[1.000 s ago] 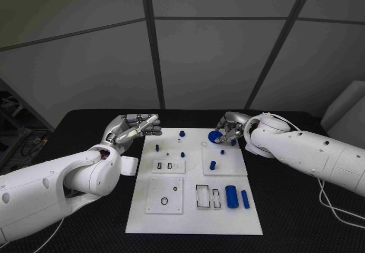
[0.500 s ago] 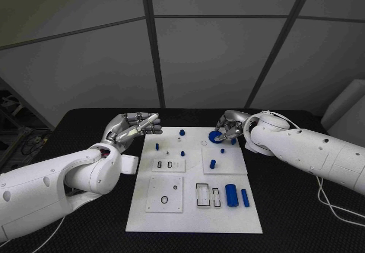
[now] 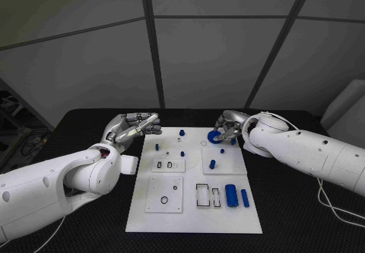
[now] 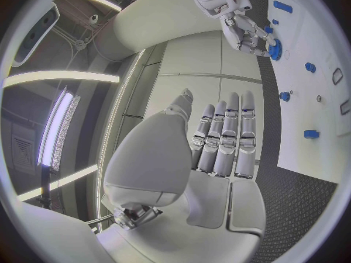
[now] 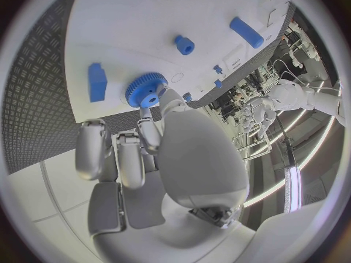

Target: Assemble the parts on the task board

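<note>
**Gear only just gripped at the far right of the board**

Right robot hand (image 3: pixel 227 128) has drifted slightly up and back while closing on the blue gear (image 3: pixel 215 136) over the last second; the shift is small, mostly settling. It holds the gear pinched at the fingertips, teeth visible in the right wrist view (image 5: pixel 146 89), above the far right part of the white board (image 3: pixel 194 221). From these views I can't tell whether the gear touches the board or hangs just above it.

Left robot hand (image 3: pixel 135 126) has barely moved. It hovers off the board's far left corner over the black counter (image 3: pixel 91 118), fingers straight and side by side, holding nothing.

Board contents look unchanged:
- two blue cylinders (image 3: pixel 232 195) lying near the right edge, beside the rectangular slots
- short blue pegs (image 3: pixel 213 164) standing on the raised right plate
- smaller blue pegs (image 3: pixel 182 132) near the far edge

Read: gear placement is in progress, not seated yet. Next move likely needs the gear bore lined up over its post before lowering. Most parts are unassembled, so it's early in the task.
</note>
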`<state>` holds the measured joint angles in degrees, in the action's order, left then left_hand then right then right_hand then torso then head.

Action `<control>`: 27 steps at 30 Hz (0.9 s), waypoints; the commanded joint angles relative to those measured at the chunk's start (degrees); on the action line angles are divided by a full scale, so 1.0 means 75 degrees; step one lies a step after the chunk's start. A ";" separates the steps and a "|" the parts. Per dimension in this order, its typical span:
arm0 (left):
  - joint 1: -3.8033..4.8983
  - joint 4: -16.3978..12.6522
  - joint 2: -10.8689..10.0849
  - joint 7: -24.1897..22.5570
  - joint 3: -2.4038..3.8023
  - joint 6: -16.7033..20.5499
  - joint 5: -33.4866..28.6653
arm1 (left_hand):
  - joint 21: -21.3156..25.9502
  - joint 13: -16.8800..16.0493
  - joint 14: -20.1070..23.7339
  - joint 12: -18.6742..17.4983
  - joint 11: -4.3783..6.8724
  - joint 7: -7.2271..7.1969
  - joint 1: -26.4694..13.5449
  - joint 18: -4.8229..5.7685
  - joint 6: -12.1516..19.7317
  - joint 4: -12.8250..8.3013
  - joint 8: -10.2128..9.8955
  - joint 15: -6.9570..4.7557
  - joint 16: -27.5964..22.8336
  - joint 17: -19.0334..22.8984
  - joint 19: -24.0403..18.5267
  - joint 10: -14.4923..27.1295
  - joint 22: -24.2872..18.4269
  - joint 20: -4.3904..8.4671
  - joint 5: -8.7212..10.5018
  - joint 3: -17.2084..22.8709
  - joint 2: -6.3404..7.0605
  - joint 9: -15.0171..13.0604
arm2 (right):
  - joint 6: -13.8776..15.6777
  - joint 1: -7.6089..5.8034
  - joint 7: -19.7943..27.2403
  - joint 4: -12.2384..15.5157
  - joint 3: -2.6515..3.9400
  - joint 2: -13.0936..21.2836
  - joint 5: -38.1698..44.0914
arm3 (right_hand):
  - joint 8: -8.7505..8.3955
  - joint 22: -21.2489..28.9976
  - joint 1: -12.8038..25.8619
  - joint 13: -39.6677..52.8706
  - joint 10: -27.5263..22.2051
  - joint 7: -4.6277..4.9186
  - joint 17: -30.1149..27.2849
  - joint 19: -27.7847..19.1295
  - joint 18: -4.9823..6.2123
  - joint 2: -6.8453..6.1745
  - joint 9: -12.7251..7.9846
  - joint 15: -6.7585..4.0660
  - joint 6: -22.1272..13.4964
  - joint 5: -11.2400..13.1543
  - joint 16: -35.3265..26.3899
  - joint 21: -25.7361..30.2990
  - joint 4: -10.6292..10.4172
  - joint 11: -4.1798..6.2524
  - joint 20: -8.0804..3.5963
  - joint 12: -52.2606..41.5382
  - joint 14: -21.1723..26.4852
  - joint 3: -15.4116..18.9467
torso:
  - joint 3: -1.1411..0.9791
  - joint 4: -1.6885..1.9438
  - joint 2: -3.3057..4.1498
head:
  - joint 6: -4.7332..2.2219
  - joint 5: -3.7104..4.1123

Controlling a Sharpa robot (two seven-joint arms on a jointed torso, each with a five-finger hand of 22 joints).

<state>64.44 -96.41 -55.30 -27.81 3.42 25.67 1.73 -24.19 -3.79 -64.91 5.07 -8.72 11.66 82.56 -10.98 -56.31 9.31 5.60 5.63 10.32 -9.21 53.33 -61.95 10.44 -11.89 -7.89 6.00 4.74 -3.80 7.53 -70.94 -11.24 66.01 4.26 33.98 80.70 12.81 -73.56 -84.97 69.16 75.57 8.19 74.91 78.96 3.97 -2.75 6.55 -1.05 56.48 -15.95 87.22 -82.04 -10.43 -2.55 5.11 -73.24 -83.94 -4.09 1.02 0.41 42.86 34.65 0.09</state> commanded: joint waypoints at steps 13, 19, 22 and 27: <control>0.0012 -0.0026 -0.0018 -0.0017 0.0007 -0.0095 0.0057 | -0.0028 0.0007 0.0014 -0.0018 -0.0021 0.0031 -0.0054 0.0080 0.0020 -0.0030 -0.0013 0.0050 -0.0024 -0.0007 0.0015 0.0012 0.0002 -0.0018 0.0033 0.0004 -0.0005 0.0010 | 0.1209 -0.0015 0.0250 0.0987 0.0006 0.0158 0.1095 | 0.0025 -0.0188 -0.0148 0.0087 0.0109 -0.0145 0.1233 0.0165 -0.0099 0.0021 0.0050 -0.0066 0.0257 -0.0061 0.0088 -0.0119 0.0070 0.0029 -0.0024 -0.0068 -0.0650 -0.0224 | 0.0004 0.0006 -0.0005 | -0.0046 -0.0013; 0.0012 -0.0032 -0.0017 -0.0014 0.0007 -0.0103 0.0057 | -0.0029 0.0007 0.0015 -0.0027 -0.0022 0.0032 -0.0049 0.0080 0.0022 -0.0039 -0.0022 0.0051 -0.0033 -0.0010 0.0013 0.0014 0.0001 -0.0019 0.0032 0.0007 -0.0009 0.0009 | 0.1404 -0.0017 0.0180 0.1087 0.0006 -0.0155 0.1527 | 0.0010 -0.0243 -0.0151 0.0094 0.0110 -0.0144 0.1284 0.0200 -0.0110 -0.0012 0.0046 -0.0067 0.0263 -0.0096 0.0107 -0.0146 0.0082 0.0029 -0.0028 -0.0065 -0.0660 -0.0259 | 0.0006 0.0018 -0.0003 | -0.0074 -0.0015; 0.0013 -0.0031 -0.0003 -0.0012 0.0007 -0.0107 0.0057 | -0.0029 0.0007 0.0015 -0.0027 -0.0022 0.0032 -0.0049 0.0080 0.0022 -0.0039 -0.0022 0.0051 -0.0033 -0.0010 0.0013 0.0014 0.0001 -0.0019 0.0032 0.0007 -0.0009 0.0009 | 0.1451 -0.0017 0.0142 0.0940 0.0004 -0.0483 0.1704 | 0.0005 -0.0249 -0.0155 0.0091 0.0107 -0.0143 0.1279 0.0203 -0.0112 -0.0017 0.0044 -0.0067 0.0263 -0.0102 0.0105 -0.0148 0.0087 0.0030 -0.0028 -0.0061 -0.0659 -0.0270 | 0.0005 0.0031 0.0005 | -0.0089 -0.0010; 0.0013 -0.0021 0.0027 -0.0011 0.0007 -0.0111 0.0057 | -0.0029 0.0007 0.0015 -0.0027 -0.0022 0.0032 -0.0049 0.0080 0.0022 -0.0039 -0.0022 0.0051 -0.0033 -0.0010 0.0013 0.0014 0.0001 -0.0019 0.0032 0.0007 -0.0009 0.0009 | 0.1434 -0.0018 0.0131 0.0652 -0.0005 -0.0977 0.1854 | -0.0011 -0.0263 -0.0163 0.0083 0.0099 -0.0140 0.1294 0.0212 -0.0115 -0.0028 0.0039 -0.0067 0.0260 -0.0113 0.0111 -0.0155 0.0097 0.0028 -0.0030 -0.0048 -0.0662 -0.0306 | 0.0009 0.0033 0.0011 | -0.0086 -0.0016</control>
<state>64.44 -96.49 -55.21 -27.68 3.42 25.60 1.74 -24.19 -3.79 -64.91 5.07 -8.72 11.66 82.56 -10.98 -56.31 9.32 5.61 5.63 10.32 -9.20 53.33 -61.95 10.44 -11.89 -7.89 6.00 4.74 -3.80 16.70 -70.96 -10.13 71.41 4.23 27.12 91.78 12.60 -74.94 -85.97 69.81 76.17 8.25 74.90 79.97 3.98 -2.86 6.48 -1.04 56.55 -16.41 87.73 -82.87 -9.05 -2.35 4.90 -73.46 -83.94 -5.51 1.07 0.63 42.87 33.98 -0.01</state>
